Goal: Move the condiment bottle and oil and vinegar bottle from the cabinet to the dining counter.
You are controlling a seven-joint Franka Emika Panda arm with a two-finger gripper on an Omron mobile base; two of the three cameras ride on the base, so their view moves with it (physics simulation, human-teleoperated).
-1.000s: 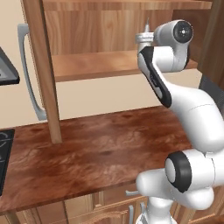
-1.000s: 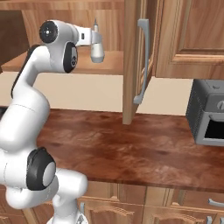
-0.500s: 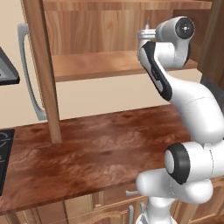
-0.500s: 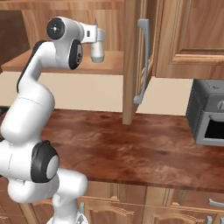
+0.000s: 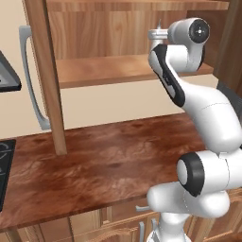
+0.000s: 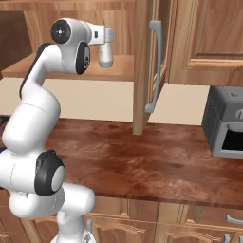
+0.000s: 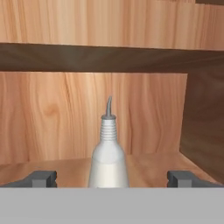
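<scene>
Hand view, oil bottle point(image 7: 109, 155) stood upright on cabinet point(image 7: 52, 118) shelf, centred between spread hand point(image 7: 111, 178) fingertips, bare shelf either side, side wall right, arm raised level at shelf edge.

Cabinet point(image 5: 118, 71) shelf carries oil and vinegar bottle point(image 7: 108, 157), upright on shelf board, toward right inner wall, back panel behind, spout pointing up.

oil and vinegar bottle point(image 7: 109, 155) upright on cabinet point(image 7: 52, 131) shelf
</scene>
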